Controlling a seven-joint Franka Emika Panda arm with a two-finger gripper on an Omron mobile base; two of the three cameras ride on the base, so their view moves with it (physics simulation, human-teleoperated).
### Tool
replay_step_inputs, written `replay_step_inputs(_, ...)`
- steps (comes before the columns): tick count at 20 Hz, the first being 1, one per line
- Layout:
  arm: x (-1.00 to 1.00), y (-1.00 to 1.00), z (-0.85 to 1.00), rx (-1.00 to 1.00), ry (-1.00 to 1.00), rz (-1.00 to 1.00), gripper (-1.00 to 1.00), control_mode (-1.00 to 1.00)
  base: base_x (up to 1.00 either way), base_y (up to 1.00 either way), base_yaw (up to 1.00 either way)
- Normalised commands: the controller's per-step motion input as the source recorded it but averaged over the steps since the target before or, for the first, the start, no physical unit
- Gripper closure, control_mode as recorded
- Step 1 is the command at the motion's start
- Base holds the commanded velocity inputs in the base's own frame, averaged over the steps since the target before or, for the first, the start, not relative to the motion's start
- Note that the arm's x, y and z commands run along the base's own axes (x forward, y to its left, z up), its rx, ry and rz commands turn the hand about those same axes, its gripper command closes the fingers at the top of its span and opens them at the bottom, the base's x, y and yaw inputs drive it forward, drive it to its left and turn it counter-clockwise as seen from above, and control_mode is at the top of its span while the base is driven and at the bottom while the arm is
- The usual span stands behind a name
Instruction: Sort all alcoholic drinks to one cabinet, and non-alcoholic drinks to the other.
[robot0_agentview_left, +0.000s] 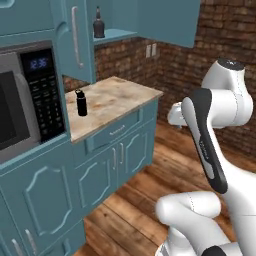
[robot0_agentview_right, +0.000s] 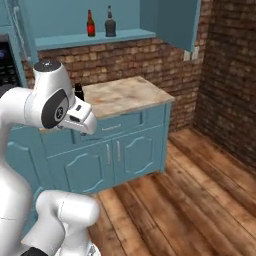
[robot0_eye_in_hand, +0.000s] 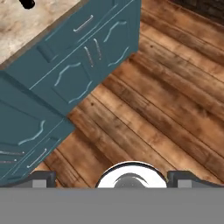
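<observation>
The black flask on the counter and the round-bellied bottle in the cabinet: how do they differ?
The black flask stands low on the marble counter; the round-bellied bottle stands high on the open cabinet's floor board. The flask is straight-sided with a broad cap; the bottle swells below a thin neck. The flask stands alone; the bottle has a red-brown beer bottle beside it. Both are dark and upright.

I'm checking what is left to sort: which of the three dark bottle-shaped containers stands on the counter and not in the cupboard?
The tall black cylindrical flask stands on the beige stone countertop. The slim red-brown beer bottle and the dark squat round-bellied bottle stand on the open teal wall cupboard's floor board.
</observation>
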Motion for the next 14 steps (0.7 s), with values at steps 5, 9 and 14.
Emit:
replay_step_inputs(5, 0.00, 0.00, 0.00, 0.00, 0.00, 0.00, -1.00, 1.00, 0.96, -0.33, 0.49)
replay_step_inputs(9, 0.00, 0.00, 0.00, 0.00, 0.00, 0.00, -1.00, 1.00, 0.87, -0.42, 0.49)
replay_step_inputs(14, 0.00, 0.00, 0.00, 0.00, 0.00, 0.00, -1.00, 1.00, 0.74, -0.53, 0.50)
